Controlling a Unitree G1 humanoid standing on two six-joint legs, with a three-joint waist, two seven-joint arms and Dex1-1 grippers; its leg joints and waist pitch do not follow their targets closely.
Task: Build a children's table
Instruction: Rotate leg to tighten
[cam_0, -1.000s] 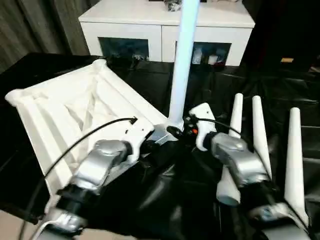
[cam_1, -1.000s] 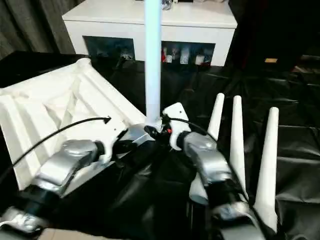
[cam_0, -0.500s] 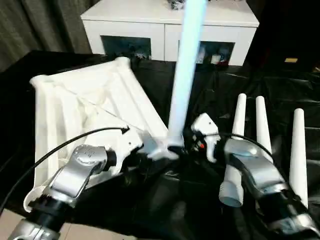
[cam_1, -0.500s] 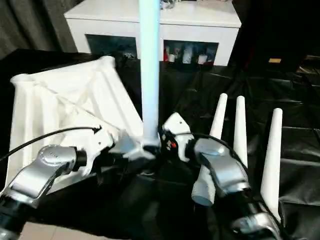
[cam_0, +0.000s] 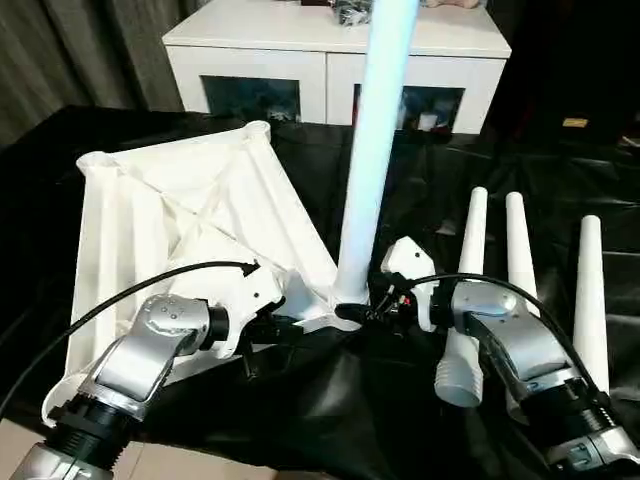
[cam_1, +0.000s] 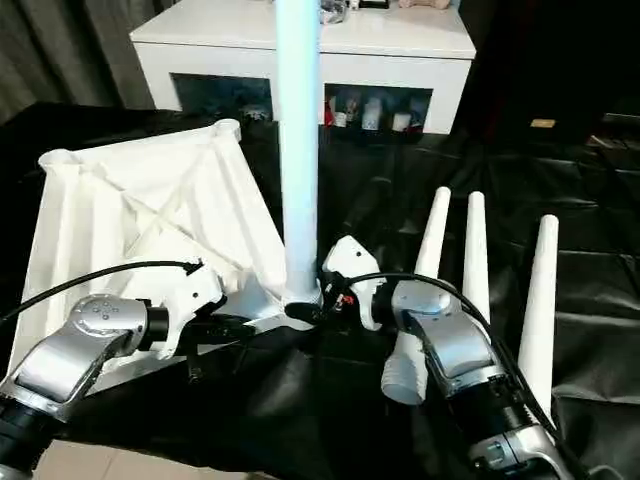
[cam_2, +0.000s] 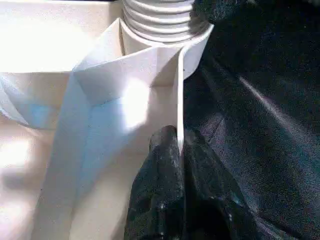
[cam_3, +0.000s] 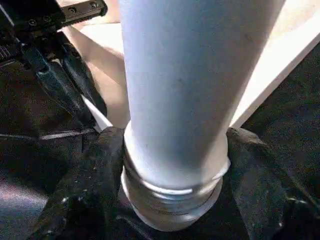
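The children's table top (cam_0: 180, 220) lies upside down on the black cover, ribbed underside up. One white leg (cam_0: 375, 150) stands upright in its near corner socket. My left gripper (cam_2: 177, 137) is shut on the thin raised rim (cam_2: 179, 90) beside that socket. My right gripper (cam_3: 172, 175) is closed round the leg's threaded base, a black finger (cam_3: 85, 195) pressing on each side. In the head views both grippers meet at that corner, the left gripper (cam_0: 295, 325) and the right gripper (cam_0: 375, 310). Three loose legs (cam_0: 520, 260) lie side by side to the right.
A white cabinet (cam_0: 290, 60) with dark glass doors stands behind the work surface. Crinkled black sheeting (cam_0: 330, 400) covers the surface. My right forearm (cam_0: 520, 350) lies over the thick end of the middle loose leg (cam_0: 462, 370). A black cable (cam_0: 120, 310) arcs over my left arm.
The table top has swung about its near corner, its far side moving to the right. The upright leg has stayed in the socket. My right fingers have drawn in slightly on its base.
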